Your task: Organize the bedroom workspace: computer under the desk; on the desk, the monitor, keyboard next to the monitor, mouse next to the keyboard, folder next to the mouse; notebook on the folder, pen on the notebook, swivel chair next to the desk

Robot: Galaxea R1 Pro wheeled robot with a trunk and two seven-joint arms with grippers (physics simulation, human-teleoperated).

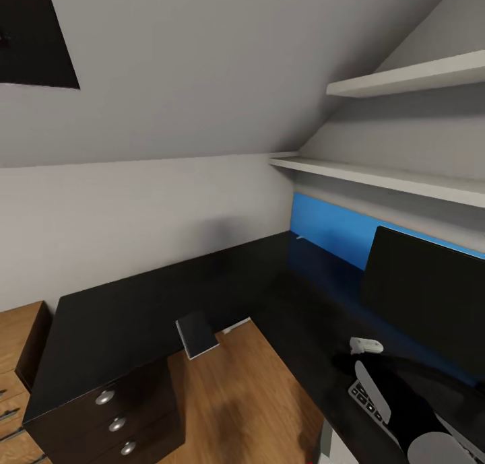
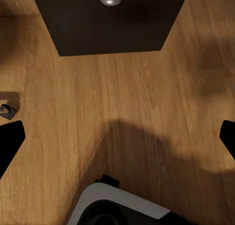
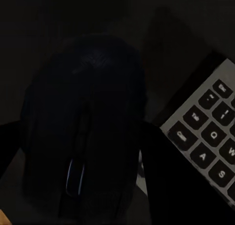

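Black mouse [image 3: 83, 137] sits between your right gripper's [image 3: 81, 151] fingers, though whether they grip it I cannot tell. Set it gently on the desk [image 1: 135, 309] just beside the keyboard [image 3: 208, 137], below the monitor [image 1: 424, 302].

I see grey sloped ceiling [image 1: 222, 60] at 12 o'clock | white shelves [image 1: 404, 80] at 2 | blue wall panel [image 1: 330, 225] at 3 | wooden floor [image 1: 249, 396] at 6.
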